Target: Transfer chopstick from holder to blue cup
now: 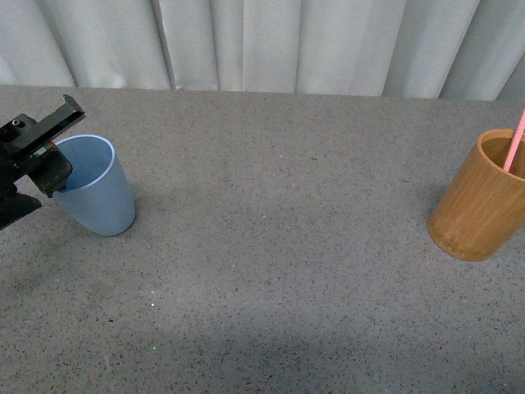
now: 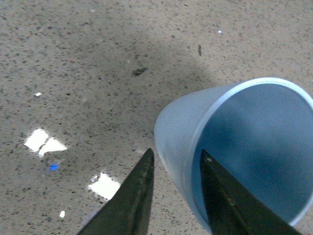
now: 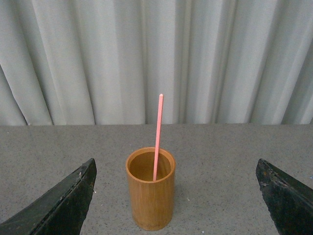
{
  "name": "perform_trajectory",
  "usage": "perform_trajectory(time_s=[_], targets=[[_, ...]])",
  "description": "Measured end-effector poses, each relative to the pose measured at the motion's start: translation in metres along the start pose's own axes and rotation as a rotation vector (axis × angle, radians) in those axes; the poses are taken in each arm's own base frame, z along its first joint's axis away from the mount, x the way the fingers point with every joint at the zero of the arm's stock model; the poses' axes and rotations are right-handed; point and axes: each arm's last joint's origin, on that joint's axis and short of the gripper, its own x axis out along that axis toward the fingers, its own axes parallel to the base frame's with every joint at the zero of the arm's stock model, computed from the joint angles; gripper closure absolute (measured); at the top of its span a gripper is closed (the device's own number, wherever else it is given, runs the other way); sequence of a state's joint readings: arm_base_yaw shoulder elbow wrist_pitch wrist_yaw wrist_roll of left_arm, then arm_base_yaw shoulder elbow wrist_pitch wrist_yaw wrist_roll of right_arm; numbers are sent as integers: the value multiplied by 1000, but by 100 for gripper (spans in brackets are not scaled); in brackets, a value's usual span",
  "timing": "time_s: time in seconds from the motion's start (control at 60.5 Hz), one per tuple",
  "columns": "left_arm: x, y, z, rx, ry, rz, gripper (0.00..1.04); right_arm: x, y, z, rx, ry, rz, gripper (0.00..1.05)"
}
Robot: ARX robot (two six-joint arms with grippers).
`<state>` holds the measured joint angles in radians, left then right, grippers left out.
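Well, the chopstick stands leaning in the holder on the right side of the grey table, and the right gripper is spread wide before it, touching nothing. Well apart on the left, the blue cup sits tilted, its wall pinched by the left gripper, one finger inside the rim and one outside.

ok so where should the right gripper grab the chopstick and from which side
Take the chopstick on the bare stretch above the rim of the holder, since its lower end is hidden inside. It stands nearly upright, so the open right gripper, which faces it, could probably come in level with one finger on each side, then lift straight up.
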<state>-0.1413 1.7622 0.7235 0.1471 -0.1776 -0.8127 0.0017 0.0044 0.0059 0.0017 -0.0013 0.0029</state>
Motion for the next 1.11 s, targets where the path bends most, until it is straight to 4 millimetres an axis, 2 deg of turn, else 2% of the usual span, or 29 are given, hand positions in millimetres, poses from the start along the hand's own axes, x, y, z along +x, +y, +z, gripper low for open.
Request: perform_trajectory(time_s=[0.182, 0.463, 0.612, 0.843, 1.107], targets=[[-3, -11, -7, 47, 37, -60, 101, 0, 0, 0, 0, 0, 0, 9], [-11, -29, -18, 150, 36, -102, 101, 0, 0, 0, 0, 0, 0, 9], [-19, -42, -31, 215, 43, -142, 101, 0, 0, 0, 0, 0, 0, 9], [-33, -72, -59, 290, 80, -227, 101, 0, 0, 0, 0, 0, 0, 9], [-31, -102, -71, 302, 89, -232, 101, 0, 0, 0, 0, 0, 0, 9]])
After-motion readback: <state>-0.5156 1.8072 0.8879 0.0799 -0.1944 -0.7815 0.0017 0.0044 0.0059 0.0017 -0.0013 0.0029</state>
